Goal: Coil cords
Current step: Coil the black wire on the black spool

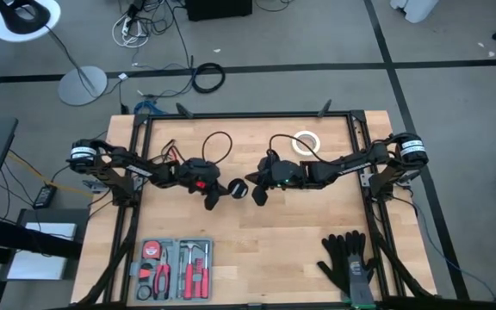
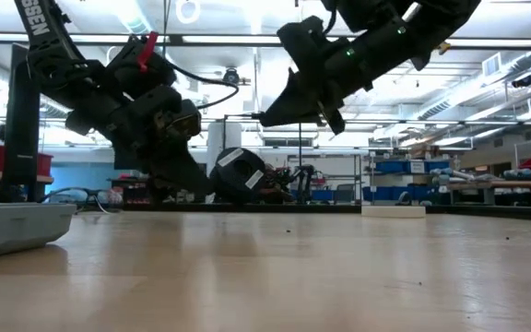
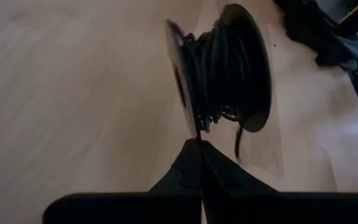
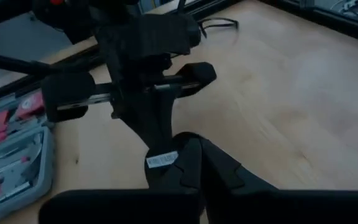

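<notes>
**Both pincers closed at the middle of the desk, spool between them**

We see the left pincer (image 1: 214, 196) with its fingers (image 3: 188, 168) pressed together, their tips meeting at the rim of a small round black puck (image 3: 219, 68), which is a spool standing on edge with thin black cord wound around its core. Whether the tips actually pinch that rim we cannot tell. In the high view the puck (image 1: 238, 189) sits just beyond the left pincer's tip, between it and the right pincer (image 1: 259, 195).

The right pincer is closed too, its fingers (image 4: 194, 165) meeting at a point and empty. In the low view it hangs clear above the desk (image 1: 291, 232), just across from the left one.

Behind the left pincer, toward the far edge, the arm's own cable arcs in a loose black loop above the wood. A white tape ring (image 1: 306, 143) lies behind the right pincer. Nearer the front edge, a grey tool tray (image 1: 172, 269) sits on the left pincer's side and black gloves (image 1: 347, 263) on the right pincer's side.
</notes>
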Tool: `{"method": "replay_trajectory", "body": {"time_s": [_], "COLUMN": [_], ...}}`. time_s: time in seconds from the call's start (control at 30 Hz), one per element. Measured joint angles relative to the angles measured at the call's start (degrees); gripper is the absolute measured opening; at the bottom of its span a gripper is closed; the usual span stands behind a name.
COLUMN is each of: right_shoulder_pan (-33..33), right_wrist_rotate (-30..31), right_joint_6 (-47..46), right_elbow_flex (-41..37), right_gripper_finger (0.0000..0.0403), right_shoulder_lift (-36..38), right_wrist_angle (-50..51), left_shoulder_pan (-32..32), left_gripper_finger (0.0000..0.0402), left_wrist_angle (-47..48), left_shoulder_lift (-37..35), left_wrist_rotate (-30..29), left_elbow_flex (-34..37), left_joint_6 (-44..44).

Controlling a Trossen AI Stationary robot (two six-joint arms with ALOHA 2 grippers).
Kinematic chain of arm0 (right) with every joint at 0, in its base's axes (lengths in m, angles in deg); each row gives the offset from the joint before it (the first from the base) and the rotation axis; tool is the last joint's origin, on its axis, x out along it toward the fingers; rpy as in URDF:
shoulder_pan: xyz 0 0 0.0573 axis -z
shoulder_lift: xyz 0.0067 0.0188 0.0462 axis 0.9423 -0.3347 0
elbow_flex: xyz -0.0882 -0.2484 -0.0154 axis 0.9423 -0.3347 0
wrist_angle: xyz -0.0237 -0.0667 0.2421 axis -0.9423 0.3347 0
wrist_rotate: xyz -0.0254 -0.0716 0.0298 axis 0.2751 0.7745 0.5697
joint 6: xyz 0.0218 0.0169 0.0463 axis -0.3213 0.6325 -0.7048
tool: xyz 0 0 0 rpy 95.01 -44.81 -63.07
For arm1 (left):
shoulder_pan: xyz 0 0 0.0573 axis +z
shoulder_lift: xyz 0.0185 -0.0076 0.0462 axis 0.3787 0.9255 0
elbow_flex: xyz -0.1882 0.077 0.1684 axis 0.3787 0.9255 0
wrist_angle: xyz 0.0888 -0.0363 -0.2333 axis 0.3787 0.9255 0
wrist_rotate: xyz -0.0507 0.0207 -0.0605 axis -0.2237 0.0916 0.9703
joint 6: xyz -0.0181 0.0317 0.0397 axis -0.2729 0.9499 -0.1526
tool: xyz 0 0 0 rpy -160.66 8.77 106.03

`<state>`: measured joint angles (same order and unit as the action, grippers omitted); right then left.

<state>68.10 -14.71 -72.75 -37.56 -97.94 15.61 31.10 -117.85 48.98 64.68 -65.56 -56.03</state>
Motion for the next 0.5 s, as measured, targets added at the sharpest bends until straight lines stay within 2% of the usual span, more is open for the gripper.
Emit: {"method": "replay_trajectory", "body": {"time_s": [0.23,0.5], "right_shoulder_pan": [0.0,0.0], "right_wrist_rotate": [0.0,0.0], "right_joint_6": [-1.5,1.3], "right_elbow_flex": [-0.1,0.0], "right_gripper_finger": [0.0,0.0003], "right_shoulder_lift": [-2.8,-3.4], "right_wrist_angle": [4.9,4.3], "left_shoulder_pan": [0.0,0.0], "left_gripper_finger": [0.0,0.0], "left_wrist_angle": [0.4,1.4], "left_shoulder_lift": [0.0,0.0], "left_wrist_rotate": [0.5,0.7], "left_elbow_flex": [-0.8,-0.8], "left_joint_6": [0.3,1.1]}}
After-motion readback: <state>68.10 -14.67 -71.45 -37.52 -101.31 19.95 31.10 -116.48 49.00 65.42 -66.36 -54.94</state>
